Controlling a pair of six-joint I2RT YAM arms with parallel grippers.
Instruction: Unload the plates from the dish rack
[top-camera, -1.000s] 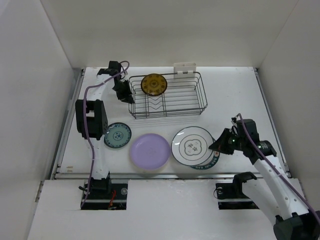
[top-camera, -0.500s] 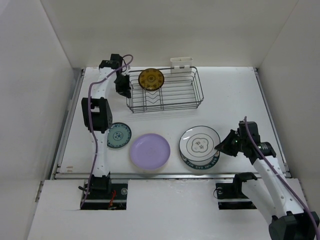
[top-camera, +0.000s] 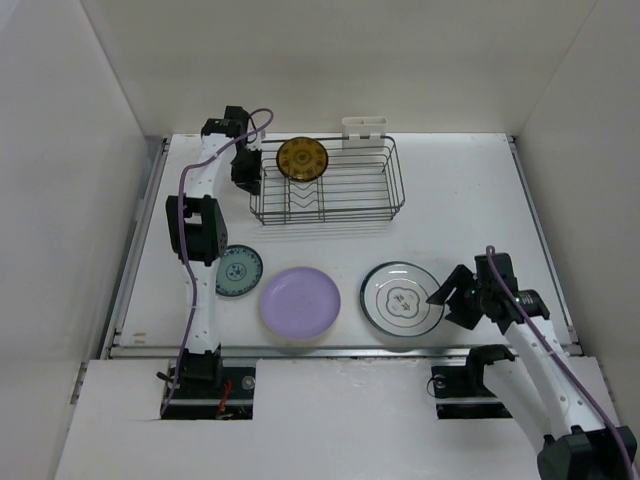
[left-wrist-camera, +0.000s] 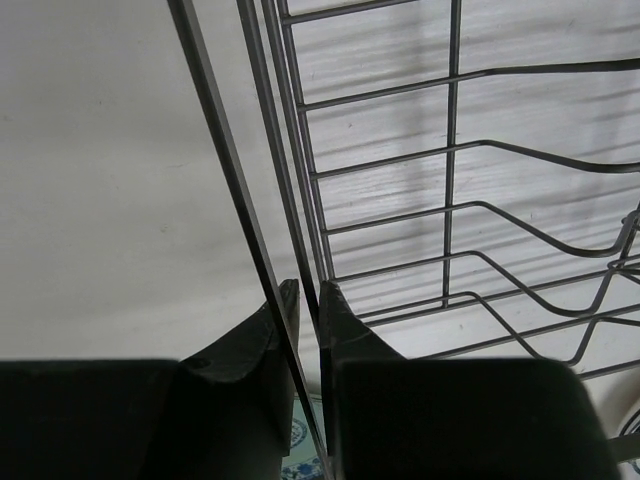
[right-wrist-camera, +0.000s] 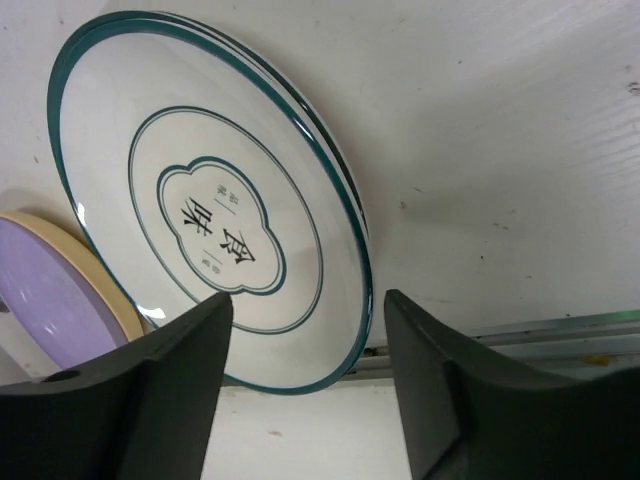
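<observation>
The dish rack stands at the back of the table with one small brown-and-yellow plate upright in it. My left gripper is shut on a wire of the rack's left rim; the rack's floor spreads beyond it. Four plates lie flat near the front: a small teal one, a lavender one and a white green-rimmed one stacked on another plate. My right gripper is open just right of the green-rimmed plate, whose near rim lies between its spread fingers.
A white cutlery holder is clipped to the rack's far edge. A cream-yellow rim shows under the lavender plate. White walls close the left, back and right. A metal rail runs along the front edge.
My right gripper set the green-rimmed plate down flat to the right of the lavender one and opened, letting it go. The rack, held by my left gripper, shifted slightly back and left.
</observation>
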